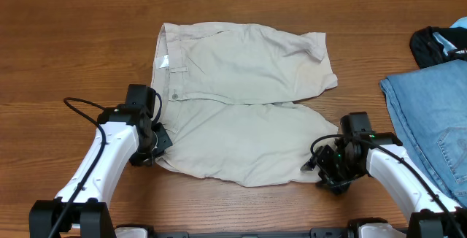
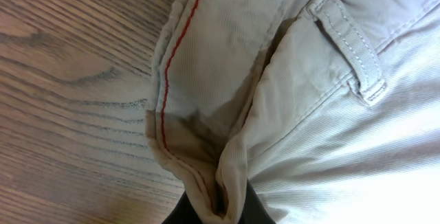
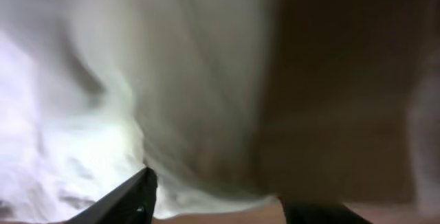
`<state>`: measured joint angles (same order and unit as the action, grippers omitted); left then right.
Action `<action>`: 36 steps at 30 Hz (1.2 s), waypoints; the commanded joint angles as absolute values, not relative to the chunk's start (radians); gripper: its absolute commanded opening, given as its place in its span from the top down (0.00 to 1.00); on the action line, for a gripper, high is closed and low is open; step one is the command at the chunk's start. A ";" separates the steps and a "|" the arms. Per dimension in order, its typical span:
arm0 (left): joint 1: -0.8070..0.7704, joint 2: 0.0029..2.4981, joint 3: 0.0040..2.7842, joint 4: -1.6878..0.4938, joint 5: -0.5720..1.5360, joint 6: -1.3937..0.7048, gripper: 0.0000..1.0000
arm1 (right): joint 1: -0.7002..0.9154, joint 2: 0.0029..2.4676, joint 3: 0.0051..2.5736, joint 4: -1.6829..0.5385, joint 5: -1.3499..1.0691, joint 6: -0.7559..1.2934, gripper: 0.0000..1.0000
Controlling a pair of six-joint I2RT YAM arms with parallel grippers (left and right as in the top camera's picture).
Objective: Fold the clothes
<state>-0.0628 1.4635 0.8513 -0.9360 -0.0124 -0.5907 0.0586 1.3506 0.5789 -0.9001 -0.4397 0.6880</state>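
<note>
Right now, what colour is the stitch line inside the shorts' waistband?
Red stitching on the pale beige shorts; clearest in the left wrist view.

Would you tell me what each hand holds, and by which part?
The left hand pinches the shorts at the waistband corner; the right hand looks open around the leg hem.

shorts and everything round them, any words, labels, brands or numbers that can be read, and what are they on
No text can be read in any view.
White tag at the waistband of the shorts: too small to read.
Jeans at the right edge: no label shows.
Left wrist view: only a red stitch line and a belt loop, no lettering.
Right wrist view: too blurred to tell.
</note>
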 commanded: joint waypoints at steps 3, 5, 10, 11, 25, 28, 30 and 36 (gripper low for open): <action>-0.051 1.449 0.854 -0.968 -0.034 -0.552 0.96 | 0.053 1.335 0.576 -0.875 -0.336 0.712 0.46; -0.051 1.449 0.854 -0.974 -0.034 -0.552 0.96 | 0.053 1.335 0.576 -0.876 -0.314 0.712 0.59; -0.051 1.446 0.854 -0.998 -0.033 -0.549 0.96 | 0.053 1.335 0.576 -0.870 -0.287 0.710 0.96; -0.051 1.441 0.854 -1.005 -0.029 -0.535 0.96 | 0.053 1.335 0.577 -0.869 -0.281 0.703 0.96; -0.050 1.033 0.977 -1.197 -0.071 -0.425 0.96 | -0.052 1.111 1.031 -1.193 -0.149 0.573 0.96; -0.050 0.973 0.996 -1.240 -0.070 -0.426 0.96 | -0.076 1.091 1.188 -1.275 -0.144 0.513 0.96; -0.050 0.948 1.010 -1.283 -0.069 -0.426 0.96 | -0.080 1.090 1.275 -1.341 -0.122 0.511 0.96; -0.044 0.920 1.056 -1.333 -0.149 -0.435 0.96 | -0.080 1.094 1.417 -1.388 -0.105 0.428 0.96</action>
